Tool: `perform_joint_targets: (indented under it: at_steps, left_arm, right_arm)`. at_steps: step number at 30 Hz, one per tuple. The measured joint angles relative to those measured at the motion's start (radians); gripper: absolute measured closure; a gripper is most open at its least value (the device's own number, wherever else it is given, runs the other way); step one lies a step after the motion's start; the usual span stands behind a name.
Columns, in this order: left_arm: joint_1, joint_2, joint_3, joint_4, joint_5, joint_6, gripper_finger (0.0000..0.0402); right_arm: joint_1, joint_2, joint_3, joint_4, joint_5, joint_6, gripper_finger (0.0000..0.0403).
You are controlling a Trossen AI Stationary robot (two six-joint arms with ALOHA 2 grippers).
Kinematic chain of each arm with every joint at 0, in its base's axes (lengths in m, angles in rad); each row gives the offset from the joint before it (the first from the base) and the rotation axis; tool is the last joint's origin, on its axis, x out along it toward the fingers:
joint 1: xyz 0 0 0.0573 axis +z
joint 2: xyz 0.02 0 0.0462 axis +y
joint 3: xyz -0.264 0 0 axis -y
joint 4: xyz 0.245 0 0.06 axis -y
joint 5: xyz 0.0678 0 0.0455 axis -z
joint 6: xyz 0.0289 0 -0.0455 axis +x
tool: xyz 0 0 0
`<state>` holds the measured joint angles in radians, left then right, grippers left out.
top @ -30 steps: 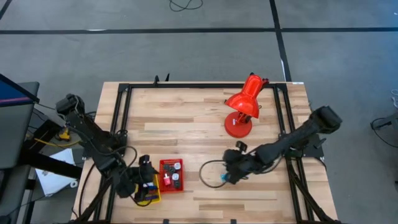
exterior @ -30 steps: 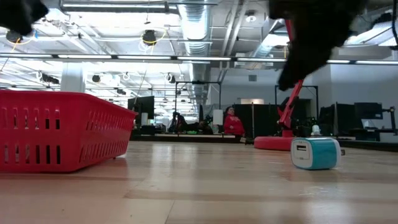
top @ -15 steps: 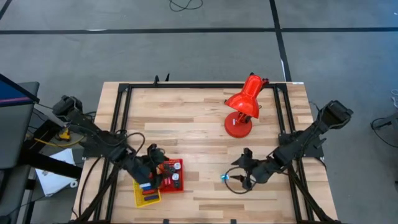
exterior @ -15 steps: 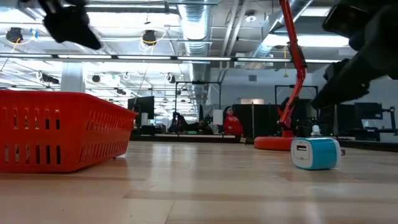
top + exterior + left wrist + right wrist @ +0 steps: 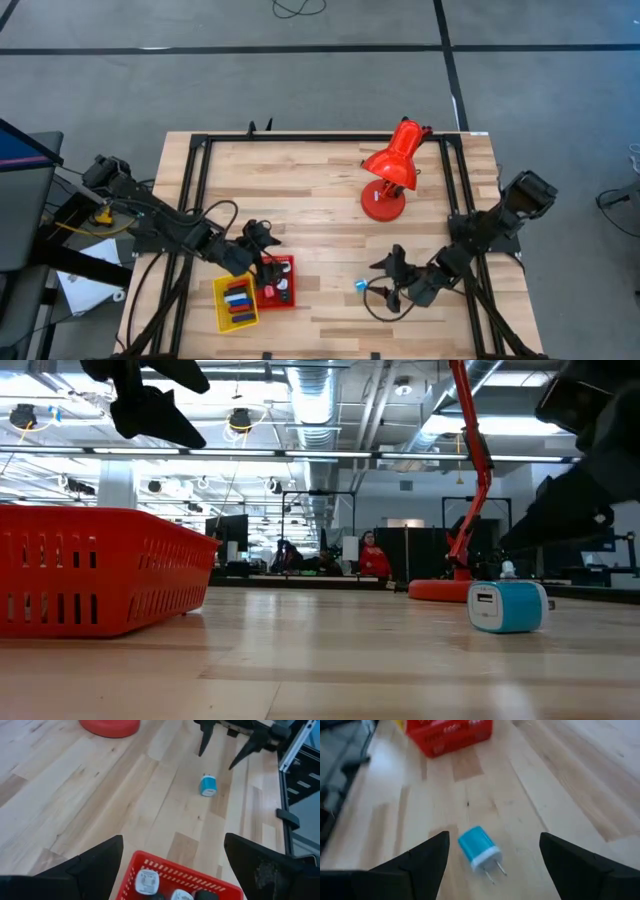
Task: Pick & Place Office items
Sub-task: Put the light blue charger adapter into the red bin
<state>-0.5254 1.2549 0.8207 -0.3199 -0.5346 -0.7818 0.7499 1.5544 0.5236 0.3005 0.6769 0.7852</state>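
A blue-and-white charger plug (image 5: 477,847) lies on its side on the wood, prongs level; it also shows in the high view (image 5: 360,286). My right gripper (image 5: 386,276) stands open just to its right, touching nothing. My left gripper (image 5: 264,237) hangs open over the far edge of the red tray (image 5: 277,284), which holds white and black pieces (image 5: 146,882). Beside that, the yellow tray (image 5: 235,304) holds blue, red and black pieces.
A large red desk lamp (image 5: 390,172) stands at the far right of the table, its base (image 5: 445,590) behind the plug. A cable loops around the right gripper (image 5: 375,305). Black frame rails (image 5: 195,190) run along the table's sides. Bare wood lies between trays and plug.
My left gripper has risen from over the yellow tray and gone toward the far and right, ending over the red tray's far edge. My right gripper has sunk a little, ending just right of the plug. The plug has stayed where it lay.
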Motion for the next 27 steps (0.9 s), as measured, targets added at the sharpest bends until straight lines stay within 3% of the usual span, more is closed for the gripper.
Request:
perform_joint_targets:
  at_steps: [8,22,27]
  left_arm:
    - [0.011,0.000,0.000,-0.001,0.000,0.000,0.0059]
    - [0.011,0.001,0.000,0.041,0.000,0.000,0.0059]
    - [0.011,0.001,0.000,0.055,0.000,0.000,0.0059]
  right_arm:
    - [0.001,0.062,0.000,0.032,-0.074,-0.265,0.0101]
    - [-0.078,0.206,-0.008,0.231,-0.187,-0.403,0.0101]
    - [-0.070,0.238,-0.071,0.397,-0.183,-0.403,0.0101]
